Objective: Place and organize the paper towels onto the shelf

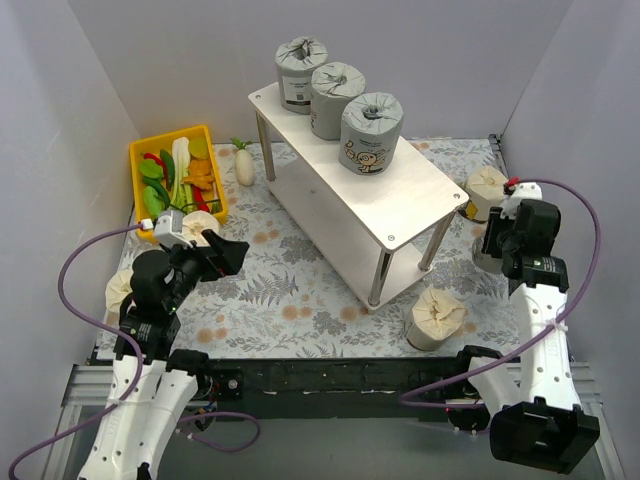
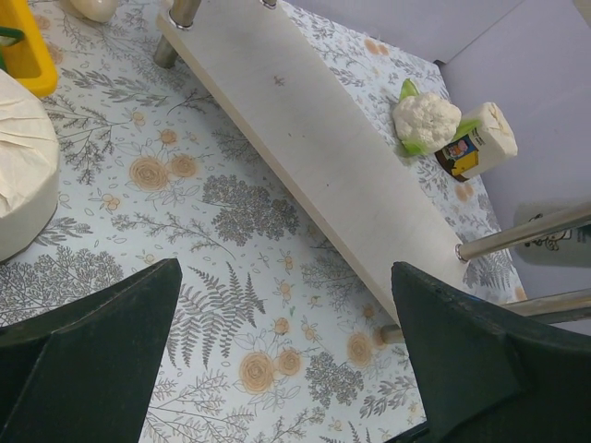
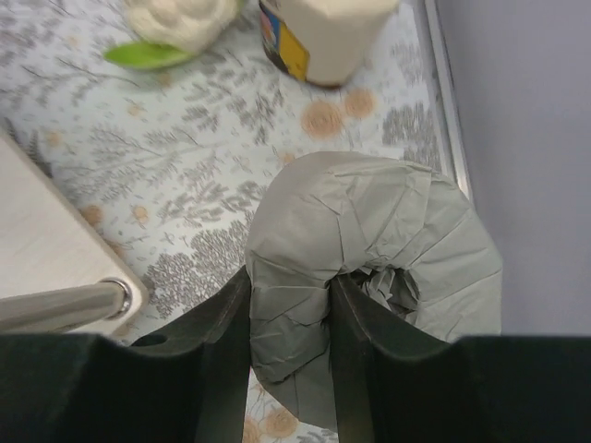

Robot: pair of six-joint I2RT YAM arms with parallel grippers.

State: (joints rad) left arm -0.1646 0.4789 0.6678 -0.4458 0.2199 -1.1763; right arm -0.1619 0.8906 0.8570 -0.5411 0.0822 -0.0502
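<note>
The left gripper (image 1: 228,250) hangs with its jaws spread wide and nothing between them, over the fern-printed table cover (image 1: 300,290). A cream-beige paper-wrapped roll (image 1: 122,290) stands near-left of its wrist. A second cream-beige roll (image 1: 203,222) stands just beyond it, against the yellow plastic bin (image 1: 168,137), which holds green, red and orange vegetables (image 1: 175,175). This arm is plainly the nearer one for those two.

The pale wooden two-tier shelf (image 1: 400,195) runs from far-left to near-right. Its top board carries three grey wrapped rolls (image 1: 337,98) upright in a row on the far half, while the near half shows bare board. A third cream-beige roll (image 1: 436,318) stands on the table by the shelf's near-right legs.

At the right wall, the right gripper (image 3: 288,286) comes from above and is pinched narrow on the rim of the fourth grey roll (image 3: 416,249), with one finger outside the wrapping and one in the hollow at the twist. That roll is held upright clear of the table, so its axis is vertical. The shelf lies to its left and higher, so the coming move likely needs a further lift, then a carry leftward to the bare end of the top board.

Farther back lie a white cauliflower (image 3: 175,23) and the last cream-beige roll (image 3: 323,37).
</note>
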